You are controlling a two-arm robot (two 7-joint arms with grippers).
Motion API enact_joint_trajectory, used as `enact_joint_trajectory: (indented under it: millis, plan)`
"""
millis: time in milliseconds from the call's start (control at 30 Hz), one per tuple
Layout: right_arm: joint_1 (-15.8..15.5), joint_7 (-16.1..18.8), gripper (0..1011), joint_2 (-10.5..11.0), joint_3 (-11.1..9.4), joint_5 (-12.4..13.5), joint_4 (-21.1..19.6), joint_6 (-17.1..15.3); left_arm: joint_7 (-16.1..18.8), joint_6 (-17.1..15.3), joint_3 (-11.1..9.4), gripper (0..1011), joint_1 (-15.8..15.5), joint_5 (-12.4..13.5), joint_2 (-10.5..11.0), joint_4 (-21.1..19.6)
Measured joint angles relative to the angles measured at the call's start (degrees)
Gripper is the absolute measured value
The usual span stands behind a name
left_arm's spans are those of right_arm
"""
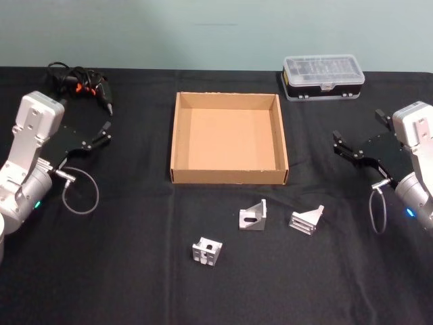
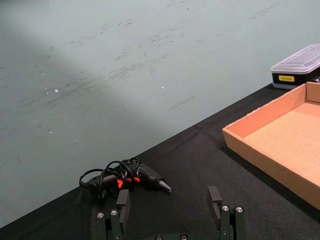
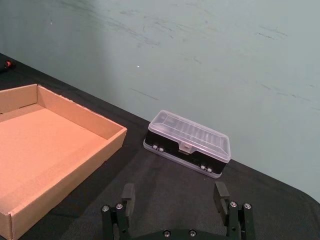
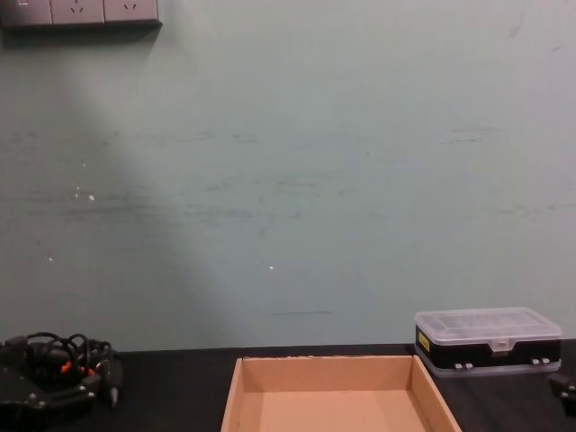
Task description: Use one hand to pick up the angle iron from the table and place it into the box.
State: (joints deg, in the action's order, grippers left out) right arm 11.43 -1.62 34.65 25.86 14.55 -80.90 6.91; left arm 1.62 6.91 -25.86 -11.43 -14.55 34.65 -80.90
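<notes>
Three silver angle irons lie on the black table in front of the box: one in the middle, one to its right, one nearer me on the left. The tan cardboard box sits empty at the table's centre. My left gripper hovers open, left of the box and well apart from it. My right gripper hovers open, right of the box. In the wrist views the left gripper and right gripper hold nothing, and the box lies off to the side of each.
A clear-lidded plastic case stands at the back right. A black tool with red-orange parts lies at the back left, just beyond my left gripper. A pale green wall rises behind the table.
</notes>
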Motion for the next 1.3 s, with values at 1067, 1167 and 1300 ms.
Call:
enact_joint_trajectory:
  millis: [1067,1167,1300]
  plan:
    - [-3.23,4.24,1004,1.58,-3.45,2.83,-5.94,-0.09,0.0,0.0,0.0,1011,0.0,0.0,0.0,0.0]
    - [-5.26,7.1,1004,3.35,-4.29,4.62,-8.55,-0.68,0.0,0.0,0.0,1011,0.0,0.0,0.0,0.0]
    - [-9.42,12.29,1004,6.94,-5.5,7.74,-12.76,-0.67,0.0,0.0,0.0,1011,0.0,0.0,0.0,0.0]
